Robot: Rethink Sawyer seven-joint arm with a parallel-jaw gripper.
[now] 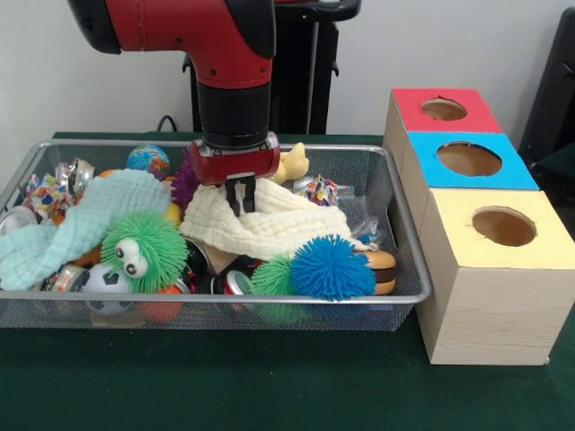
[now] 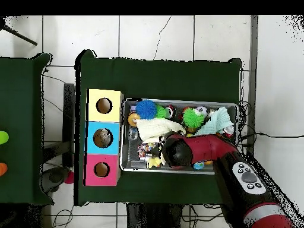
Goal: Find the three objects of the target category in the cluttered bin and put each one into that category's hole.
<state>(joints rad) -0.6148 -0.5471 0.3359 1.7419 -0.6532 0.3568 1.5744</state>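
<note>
1. Cream cloth [image 1: 260,224] lies heaped in the middle of the bin [image 1: 409,296], and the gripper [image 1: 240,199] hangs straight down onto its top edge, fingers close together with the cloth bunched at their tips; whether they actually pinch it I cannot tell.
2. My guess is the cloth is being dealt with because it covers whatever sits beneath, and the bottles have to be found first.
3. No whole bottle shows. A bit of crumpled clear plastic [image 1: 370,232] sits at the bin's right wall, just beside the cloth; it may be one, but I cannot be sure.
4. Bin contents besides the cloth: a pale green cloth [image 1: 63,238] at the left, a green spiky ball with eyes [image 1: 142,250], a blue spiky ball [image 1: 331,267] at the front, and cans [image 1: 16,220] at the left edge.
5. Right of the bin stand three boxes; the red box's hole [image 1: 444,109] is the farthest back, and looks empty.
</note>
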